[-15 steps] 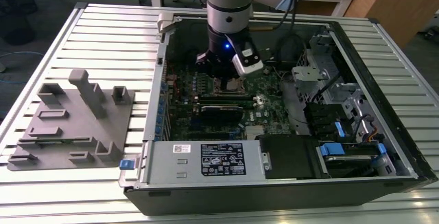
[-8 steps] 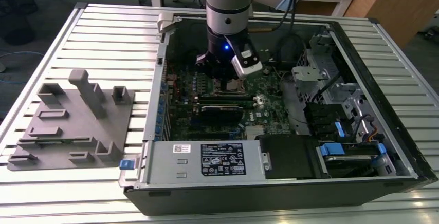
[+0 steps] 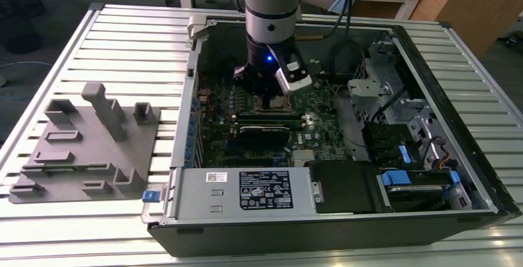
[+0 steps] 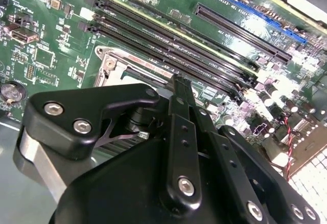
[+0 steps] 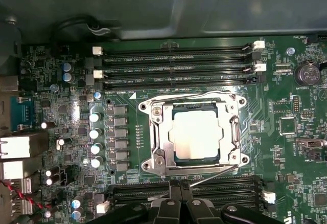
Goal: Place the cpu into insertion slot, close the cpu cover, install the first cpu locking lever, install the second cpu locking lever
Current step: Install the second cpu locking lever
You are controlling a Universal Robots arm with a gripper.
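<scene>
On the slatted metal table (image 3: 98, 34), an open computer case (image 3: 343, 230) is laid on its side, and beside it, toward the exterior view's left, a grey fixture block (image 3: 90, 150) is set. Inside the case the green motherboard (image 3: 319, 117) is exposed, with a dark drive cage (image 3: 347, 184) and blue clips nearer the exterior camera.

From above, the arm (image 3: 270, 10) is lowered straight down into the case, wrist vertical, so that the socket area is partly hidden in the exterior view. That area is laid open in the first wrist view: the insertion slot (image 5: 145, 106) is seen just ahead of the gripper (image 5: 180, 191), with the cpu (image 5: 196, 134) seated flat inside it and the cpu cover (image 5: 232, 104) lying down around the chip as a silvery frame. A thin locking lever (image 5: 212, 175) is seen running along the near side of the socket, just beyond the fingertips.

Long black memory slots (image 5: 179, 60) are ranged on the far side of the socket, and more lie directly under the fingers. In the second wrist view the gripper's black linkage (image 4: 179, 147) blocks most of the socket, one silvery corner (image 4: 104, 63) being left visible.

The jaws are brought together, nothing being held between them.
</scene>
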